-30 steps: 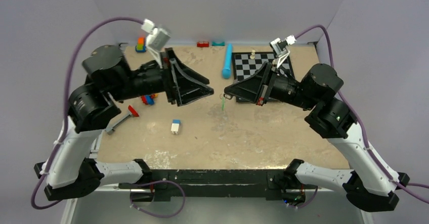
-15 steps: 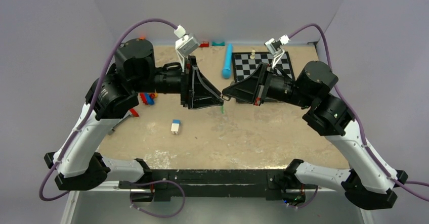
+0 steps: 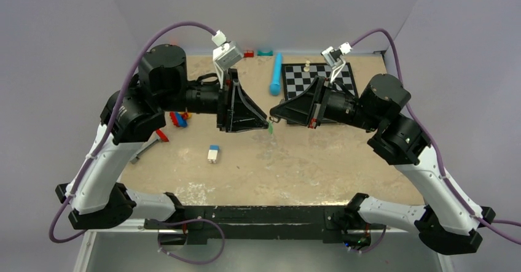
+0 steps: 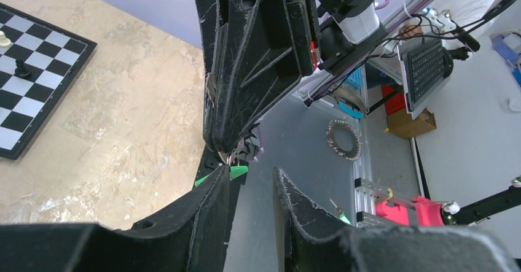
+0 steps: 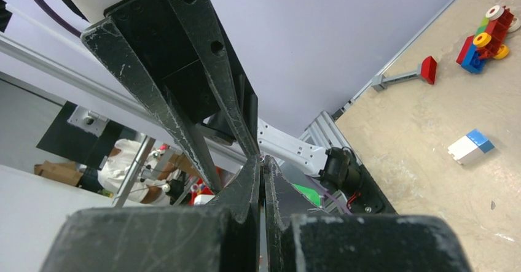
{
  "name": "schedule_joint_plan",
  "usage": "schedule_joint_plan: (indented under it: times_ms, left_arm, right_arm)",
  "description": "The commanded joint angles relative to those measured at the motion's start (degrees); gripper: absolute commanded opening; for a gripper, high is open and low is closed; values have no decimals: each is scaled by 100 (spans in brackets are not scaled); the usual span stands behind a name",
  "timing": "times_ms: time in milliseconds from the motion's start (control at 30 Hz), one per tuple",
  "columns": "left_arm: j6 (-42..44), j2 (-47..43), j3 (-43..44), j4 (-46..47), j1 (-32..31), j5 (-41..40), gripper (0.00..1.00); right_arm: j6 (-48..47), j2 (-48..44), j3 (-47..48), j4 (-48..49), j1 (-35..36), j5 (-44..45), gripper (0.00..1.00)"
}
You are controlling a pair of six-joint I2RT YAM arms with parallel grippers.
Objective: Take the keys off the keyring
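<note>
The keys (image 3: 270, 127) are a tiny bunch with a bright green flat piece, hanging in mid-air over the middle of the table. My right gripper (image 3: 274, 116) is shut, and the bunch hangs from its tip by a thin silvery ring. In the right wrist view its jaws (image 5: 261, 161) are pressed together and the green piece (image 5: 307, 193) shows just beyond them. My left gripper (image 3: 268, 123) is open, tip to tip with the right one. In the left wrist view its fingers (image 4: 250, 174) stand apart and the green piece (image 4: 238, 172) lies against the left finger's tip.
A chessboard (image 3: 319, 78) with a few pieces lies at the back right, a blue tube (image 3: 276, 74) beside it. A blue-topped white block (image 3: 213, 153) sits left of centre. A toy of coloured bricks (image 3: 179, 119) and a red-headed grey tool (image 3: 147, 144) lie at the left.
My left arm has swung right and brought its open gripper up to the right gripper's tip and the hanging keys. The right arm has hardly moved.
</note>
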Motion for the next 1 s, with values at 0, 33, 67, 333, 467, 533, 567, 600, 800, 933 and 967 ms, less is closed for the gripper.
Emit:
schedule_joint_plan:
  times_ms: [0,33,67,333,467,533,567,600,800,933,967]
  left_arm:
    - [154,85,261,-94,39,-15,37]
    - [170,115,294,-127,39,-45,38]
    - [187,131,326,-180,33,-108,38]
    - [203,170,303,-147,39,-223,36]
    - [194,173,303,-111,39,-231,31]
    - [167,184,297,-90,39,-230,30]
    - [156,196,296,-83,38,-218,29]
    - [145,197,295,-72,38,-215,28]
    - [69,208,231,37,37,-197,24]
    - [30,227,208,77,39,-181,15]
    - [16,220,187,100,30,-178,12]
  right_arm:
    - [-38,14,138,234,29,-142,0]
    - [-40,21,146,229,23,-149,0]
    - [-38,23,140,230,24,-156,0]
    - [-15,16,71,296,30,-177,0]
    - [-12,6,71,305,29,-177,0]
    - [-11,14,68,315,25,-176,0]
    - [-7,16,65,321,28,-178,0]
    - [-9,15,57,323,29,-184,0]
    - [-7,-16,-13,328,29,-195,0]
    - [6,-20,-7,343,30,-195,0]
    - [6,-13,2,344,30,-195,0]
